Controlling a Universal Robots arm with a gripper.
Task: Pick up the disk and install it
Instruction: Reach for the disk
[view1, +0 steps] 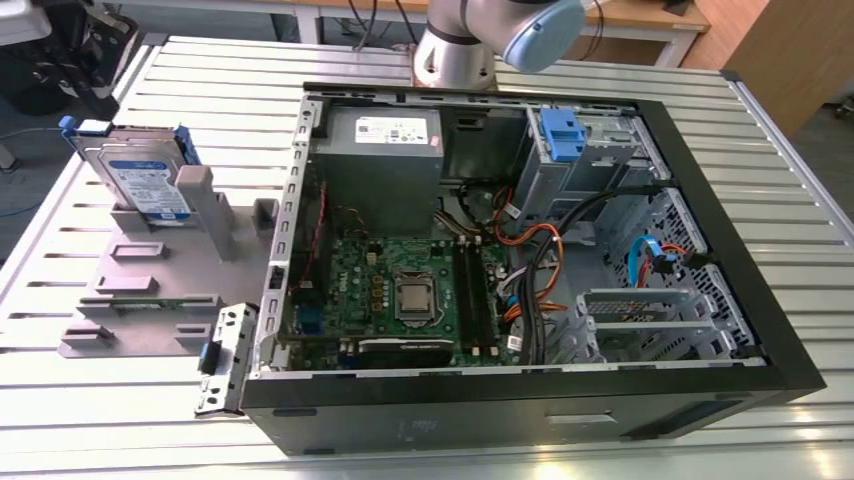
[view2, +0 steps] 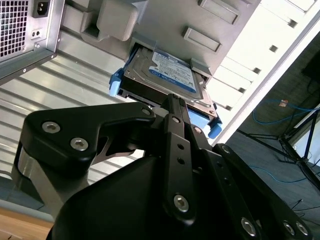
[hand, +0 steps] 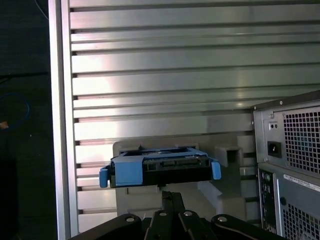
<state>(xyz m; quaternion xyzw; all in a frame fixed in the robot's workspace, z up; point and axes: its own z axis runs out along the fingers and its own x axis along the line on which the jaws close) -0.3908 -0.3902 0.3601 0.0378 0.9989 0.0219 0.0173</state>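
The disk (view1: 140, 180) is a silver drive with a white-and-blue label and blue side rails. It leans upright in the grey plastic stand (view1: 147, 290) at the exterior view's left, beside the open computer case (view1: 534, 385). In the second wrist view the disk (view2: 170, 75) lies just beyond my gripper (view2: 172, 100), whose black fingers are pressed together with nothing between them. In the first wrist view the disk (hand: 160, 167) is edge-on, connector end facing my gripper (hand: 171, 196), with a gap between the two.
The arm (view1: 467, 40) rises behind the case. Inside the case are a grey power-supply box (view1: 380, 150), a motherboard (view1: 400, 290), cables and a drive bay with a blue latch (view1: 561, 135). The case's rear panel (hand: 290, 160) stands close by. The slatted metal table (view1: 747, 130) carries everything.
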